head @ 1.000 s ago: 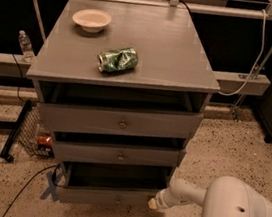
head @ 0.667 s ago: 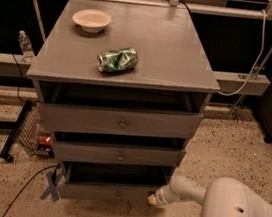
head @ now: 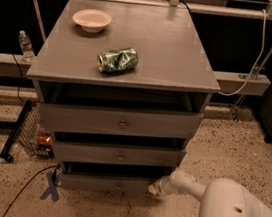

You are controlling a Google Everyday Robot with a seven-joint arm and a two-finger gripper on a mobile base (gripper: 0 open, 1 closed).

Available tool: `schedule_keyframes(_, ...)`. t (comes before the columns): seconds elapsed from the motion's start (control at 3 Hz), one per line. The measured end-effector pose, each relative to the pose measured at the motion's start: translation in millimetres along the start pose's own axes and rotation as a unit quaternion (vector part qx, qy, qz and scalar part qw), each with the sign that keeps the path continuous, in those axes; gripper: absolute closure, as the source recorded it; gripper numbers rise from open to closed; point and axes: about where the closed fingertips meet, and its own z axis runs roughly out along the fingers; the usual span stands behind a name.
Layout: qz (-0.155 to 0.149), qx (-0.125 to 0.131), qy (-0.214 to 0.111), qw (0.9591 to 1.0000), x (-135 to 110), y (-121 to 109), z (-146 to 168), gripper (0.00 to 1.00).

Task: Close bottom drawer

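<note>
The grey wooden cabinet (head: 132, 64) has three drawers. The bottom drawer (head: 105, 182) is the lowest; its low wide front sits just under the middle drawer (head: 119, 156), with a dark gap above it. My gripper (head: 155, 188) is at the right end of the bottom drawer's front, touching or almost touching it. The white arm (head: 232, 215) reaches in from the lower right. The top drawer (head: 121, 123) stands out a little further than the others.
A crushed green can (head: 117, 59) and a white bowl (head: 92, 20) lie on the cabinet top. A wire basket (head: 34, 134) and a black bar (head: 16, 129) stand to the left. A cable (head: 28, 189) and a blue tape cross (head: 51, 187) lie on the floor.
The bottom drawer's front has moved back towards the cabinet. My gripper has followed it inward and slightly up.
</note>
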Motion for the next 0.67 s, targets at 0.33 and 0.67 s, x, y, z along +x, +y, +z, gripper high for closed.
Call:
schedule_keyframes(0.33, -0.014, 0.007, -0.014, 0.9998, -15.7, -3.9, -1.7, 1.00)
schedule_keyframes(0.67, -0.023, 0.010, -0.021, 0.9995, -27.5, -6.8, -1.8, 1.00)
